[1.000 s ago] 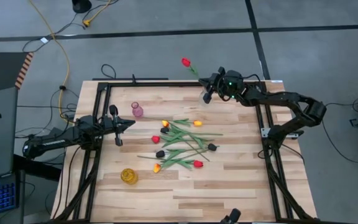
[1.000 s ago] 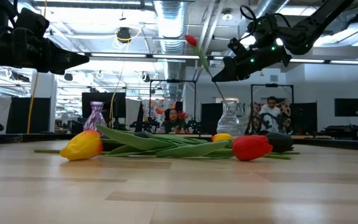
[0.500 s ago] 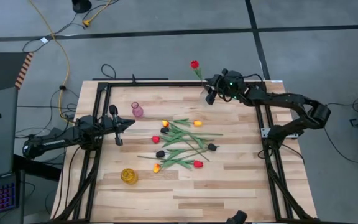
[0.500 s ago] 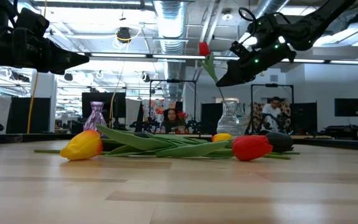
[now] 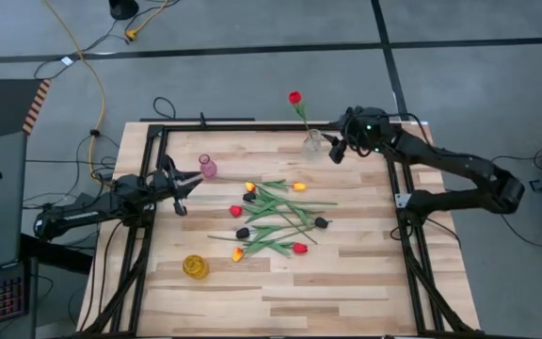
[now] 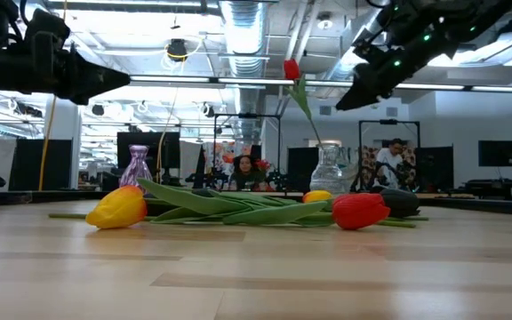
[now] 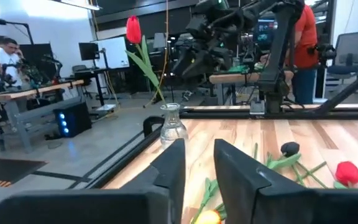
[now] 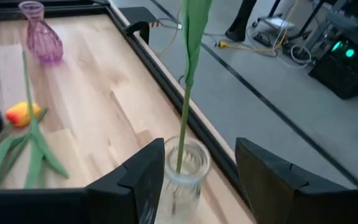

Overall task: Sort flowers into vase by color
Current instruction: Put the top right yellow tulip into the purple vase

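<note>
A red tulip point(image 5: 294, 97) stands with its stem in the clear glass vase point(image 5: 314, 143) at the table's far edge and leans on the rim. My right gripper point(image 8: 191, 180) is open just right of that vase, touching nothing. Several flowers point(image 5: 271, 217) with red, yellow-orange and dark heads lie in a heap in the middle of the table. My left gripper point(image 5: 194, 179) hovers at the left, beside the pink vase point(image 5: 208, 168), with a narrow gap between its fingers point(image 7: 173, 168) and nothing in it.
A yellow vase point(image 5: 195, 266) stands near the front left. Black frame rails point(image 5: 149, 217) run along the table's left, right and far sides. People sit in the room beyond the far edge point(image 6: 247, 169). Bare wood lies toward the near edge point(image 5: 327, 292).
My right gripper has let go of the red tulip and drawn back toward the table's right edge. The tulip's stem now stands in the clear vase, and its head has swung right into a more upright lean. My left gripper has shifted slightly toward the far edge.
</note>
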Robot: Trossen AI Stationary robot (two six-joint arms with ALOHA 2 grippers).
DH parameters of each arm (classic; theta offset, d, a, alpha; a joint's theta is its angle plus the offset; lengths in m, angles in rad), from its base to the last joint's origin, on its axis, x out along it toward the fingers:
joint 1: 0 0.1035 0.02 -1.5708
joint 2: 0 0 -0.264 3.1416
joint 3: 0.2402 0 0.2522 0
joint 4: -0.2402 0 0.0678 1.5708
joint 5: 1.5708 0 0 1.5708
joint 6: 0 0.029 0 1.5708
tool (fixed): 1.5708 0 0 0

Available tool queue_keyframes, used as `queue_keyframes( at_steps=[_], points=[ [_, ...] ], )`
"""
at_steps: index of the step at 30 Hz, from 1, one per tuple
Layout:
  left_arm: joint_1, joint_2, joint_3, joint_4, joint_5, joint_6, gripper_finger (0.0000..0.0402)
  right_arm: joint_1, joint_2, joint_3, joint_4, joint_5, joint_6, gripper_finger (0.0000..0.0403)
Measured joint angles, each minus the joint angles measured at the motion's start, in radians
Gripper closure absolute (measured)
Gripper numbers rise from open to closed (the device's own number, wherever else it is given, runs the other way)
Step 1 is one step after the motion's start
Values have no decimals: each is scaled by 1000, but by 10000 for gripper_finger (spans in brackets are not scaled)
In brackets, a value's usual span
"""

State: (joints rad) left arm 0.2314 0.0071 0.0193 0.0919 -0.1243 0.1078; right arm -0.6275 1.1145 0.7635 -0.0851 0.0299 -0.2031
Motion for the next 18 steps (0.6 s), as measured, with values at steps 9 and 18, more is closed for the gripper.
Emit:
queue_keyframes(
  at_steps=[9, 18],
  points=[
    [0, 37, 21, 101, -38, -22, 283, 35, -93, 0, -98, -1, 72, 179],
    [0, 302, 141, 98, -48, -52, 283, 81, -95, 0, -97, -1, 72, 179]
  ],
)
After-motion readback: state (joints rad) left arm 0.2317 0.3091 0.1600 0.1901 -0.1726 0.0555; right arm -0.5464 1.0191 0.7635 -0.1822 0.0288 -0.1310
